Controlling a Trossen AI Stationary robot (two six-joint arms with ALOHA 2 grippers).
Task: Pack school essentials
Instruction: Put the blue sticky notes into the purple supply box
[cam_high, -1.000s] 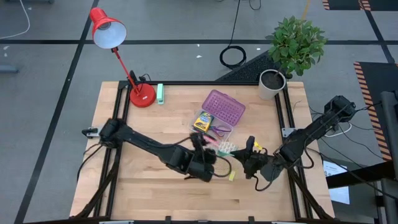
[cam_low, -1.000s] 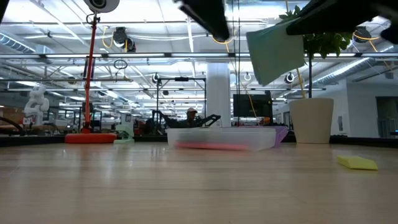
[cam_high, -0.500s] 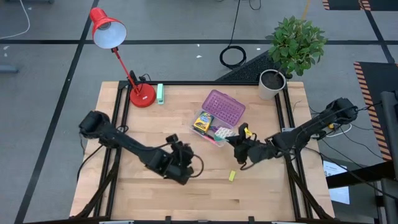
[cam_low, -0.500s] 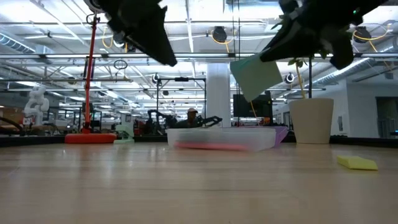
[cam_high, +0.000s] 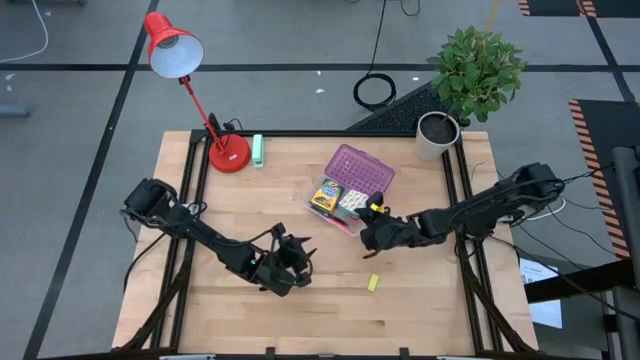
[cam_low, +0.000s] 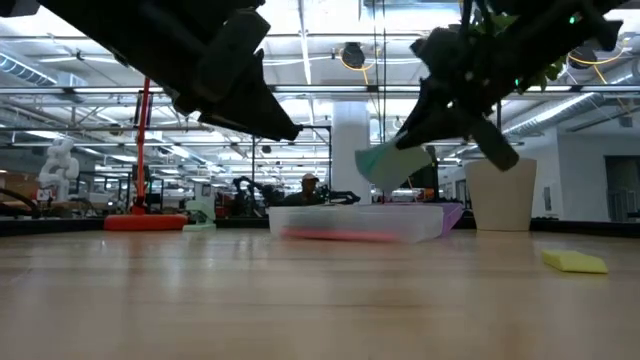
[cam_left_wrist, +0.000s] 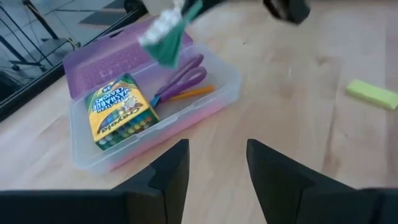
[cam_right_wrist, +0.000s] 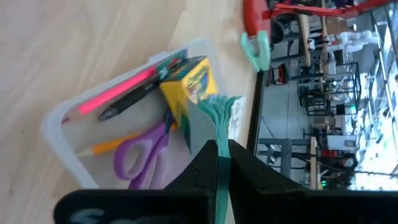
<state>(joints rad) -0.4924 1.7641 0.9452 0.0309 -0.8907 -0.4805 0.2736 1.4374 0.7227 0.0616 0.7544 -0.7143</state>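
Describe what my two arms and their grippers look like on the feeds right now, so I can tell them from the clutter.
Both arms are dark, near-black jointed links with black cables looping along them. The left gripper ends in two tapered, pointed black fingers. The right gripper is likewise black, with a small yellow marking near its wrist; its fingers are dark, tapered slabs.

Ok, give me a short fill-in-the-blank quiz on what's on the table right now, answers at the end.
1. The right gripper is shut on the small patterned ____.
2. The crayon box lies inside the clear ____.
3. The scissors have ____ handles.
4. The yellow eraser lies on the ____.

Answers: pack, case, purple, table
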